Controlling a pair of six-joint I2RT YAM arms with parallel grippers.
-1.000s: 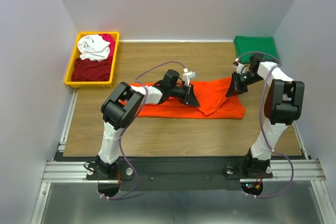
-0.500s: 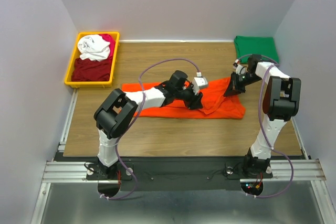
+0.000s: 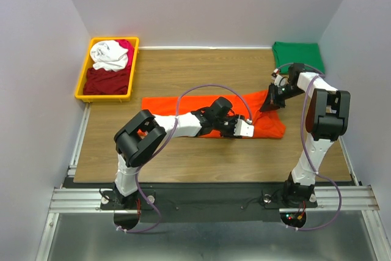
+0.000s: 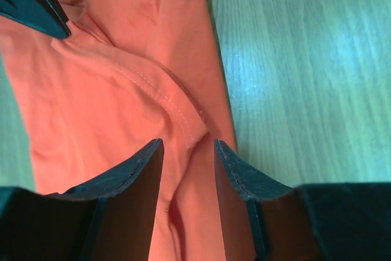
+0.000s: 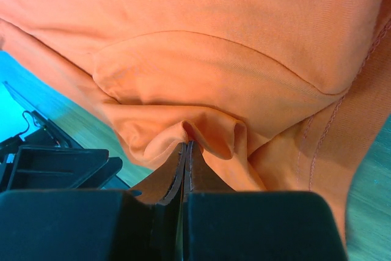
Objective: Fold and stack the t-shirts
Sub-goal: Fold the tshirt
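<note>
The bright orange t-shirt [image 3: 183, 105] lies spread across the middle of the table. My left gripper [image 3: 237, 123] [image 4: 188, 145] hovers low over its right part, jaws open, with a stitched hem corner [image 4: 192, 128] lying just beyond the fingertips. It pinches nothing. My right gripper [image 3: 269, 102] [image 5: 186, 145] is shut on a raised fold of the orange t-shirt [image 5: 208, 71] at its right end. A folded dark green t-shirt [image 3: 297, 55] lies at the far right corner.
A yellow bin [image 3: 81, 84] stands at the far left and holds a white t-shirt [image 3: 110, 54], a dark red one [image 3: 109, 80] and a magenta one [image 3: 126, 46]. Bare wood [image 4: 305, 59] runs along the shirt's near edge.
My left gripper has opened, let go of the orange cloth and slid right and nearer along the shirt. The cloth it carried now lies flat. The right gripper has hardly moved.
</note>
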